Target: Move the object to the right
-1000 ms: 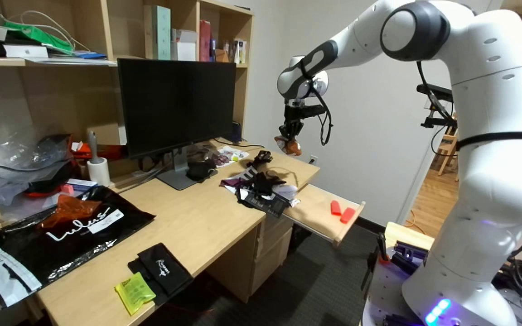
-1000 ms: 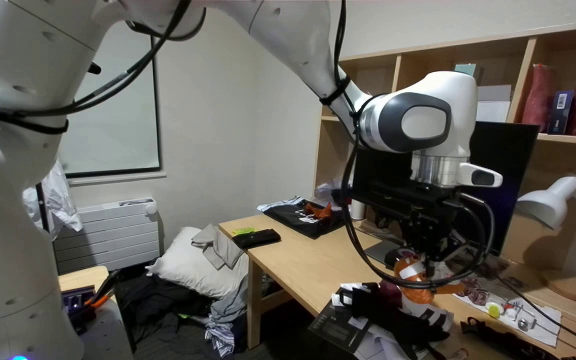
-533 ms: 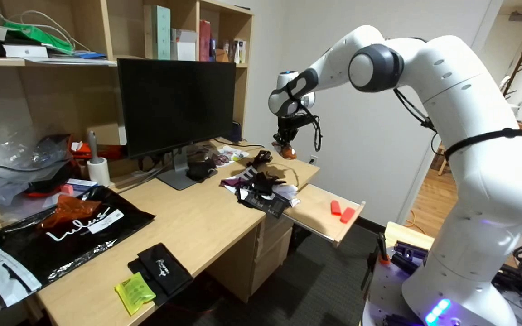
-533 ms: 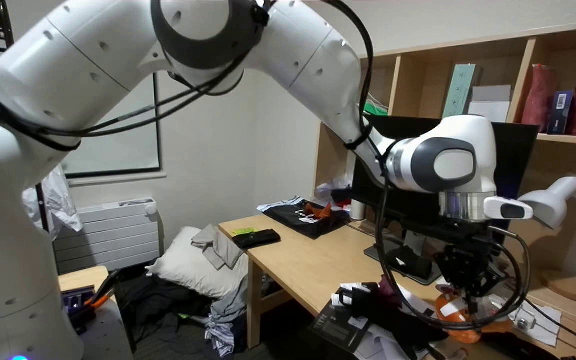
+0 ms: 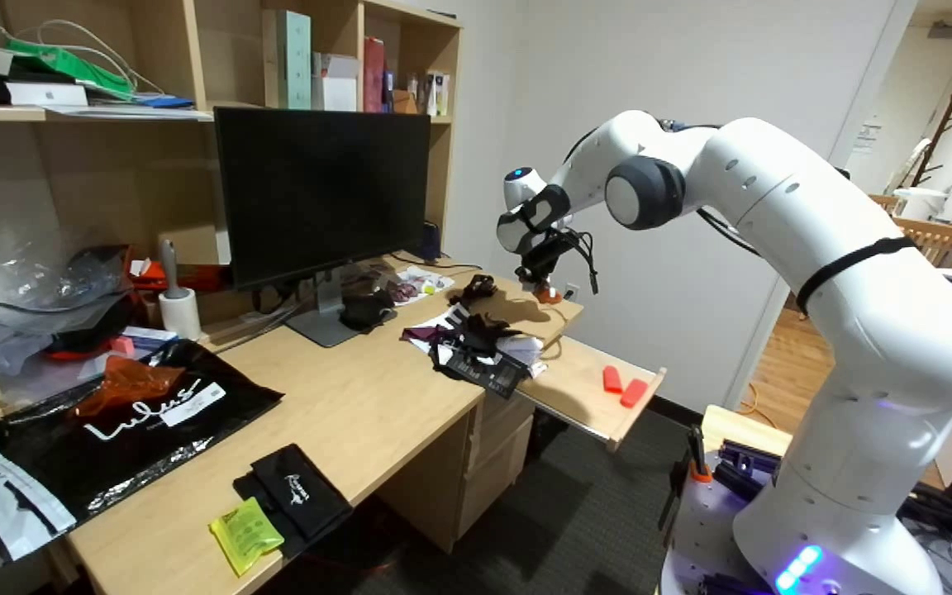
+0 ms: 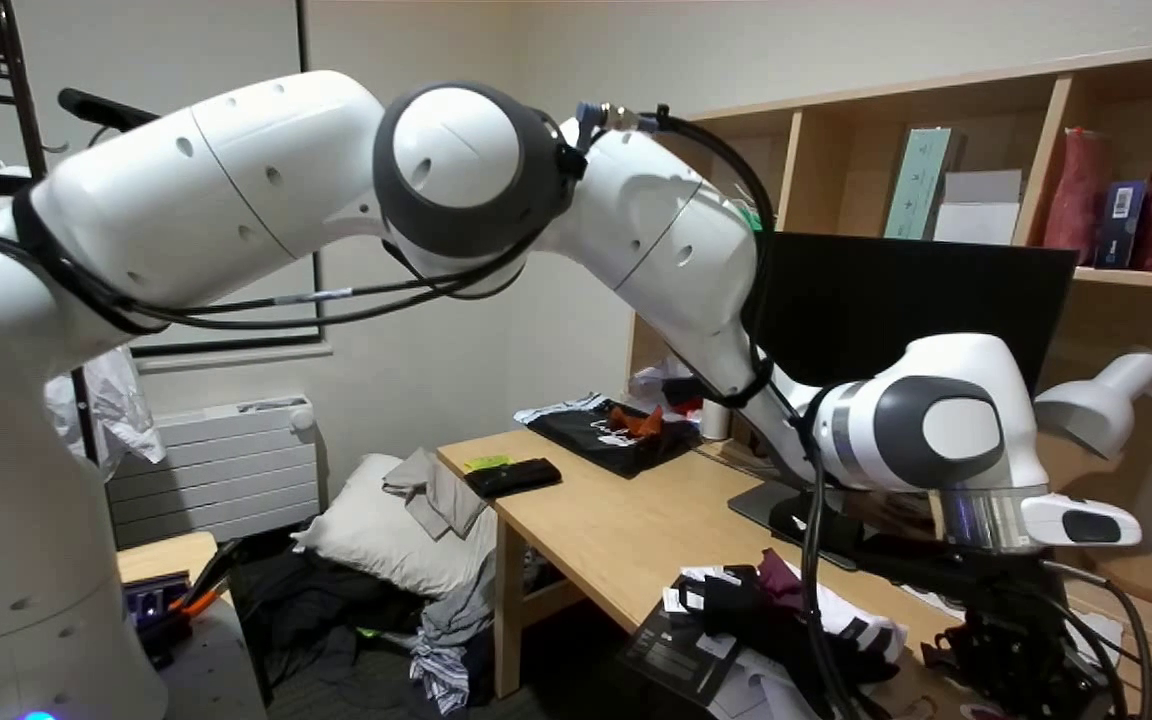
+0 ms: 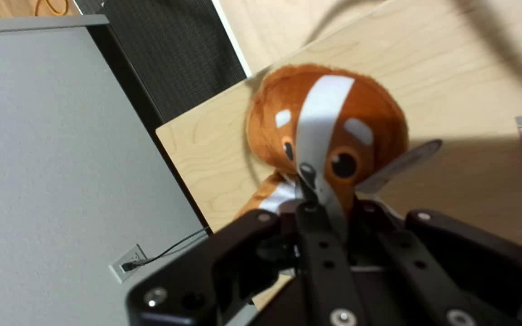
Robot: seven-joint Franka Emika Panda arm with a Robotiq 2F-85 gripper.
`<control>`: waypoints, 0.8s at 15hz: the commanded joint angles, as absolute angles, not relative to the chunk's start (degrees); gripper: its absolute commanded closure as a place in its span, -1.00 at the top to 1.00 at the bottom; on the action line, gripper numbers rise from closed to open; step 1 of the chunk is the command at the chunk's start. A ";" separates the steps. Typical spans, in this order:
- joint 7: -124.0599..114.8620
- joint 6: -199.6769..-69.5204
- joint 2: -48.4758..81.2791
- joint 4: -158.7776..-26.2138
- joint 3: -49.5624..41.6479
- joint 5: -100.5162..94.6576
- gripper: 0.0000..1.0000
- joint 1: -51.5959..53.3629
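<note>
The object is a small reddish-brown plush animal with white patches and black eyes, seen in the wrist view [image 7: 324,120]. In an exterior view the object [image 5: 549,295] is low at the far right end of the desk [image 5: 344,405]. My gripper [image 7: 329,210] is shut on its lower face, and the head sticks out past the fingers. In an exterior view my gripper [image 5: 536,279] points down over the desk's end. In an exterior view my gripper [image 6: 1026,660] is at the bottom right, and the object is mostly hidden there. I cannot tell whether the object touches the desk.
A pile of black cloth and papers [image 5: 476,335] lies on the desk near the gripper. Below the desk's end, an open drawer [image 5: 575,397] holds orange-red flat items [image 5: 633,392]. The monitor [image 5: 323,190], a white lamp [image 6: 1101,405] and the wall [image 7: 61,158] stand nearby.
The arm has reached forward and come down. The gripper has carried the object lower, to the desk's far end, staying shut on it.
</note>
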State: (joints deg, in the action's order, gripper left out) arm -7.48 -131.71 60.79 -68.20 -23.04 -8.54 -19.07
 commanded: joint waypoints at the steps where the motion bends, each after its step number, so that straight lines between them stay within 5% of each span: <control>1: -10.22 -133.36 66.87 -61.45 -24.56 -11.39 -0.84 -20.04; 12: -9.94 -160.11 73.93 -62.15 -33.31 -18.32 -0.83 -14.63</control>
State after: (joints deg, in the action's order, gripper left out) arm -9.11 -154.26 72.23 -62.74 -31.21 -16.16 -15.87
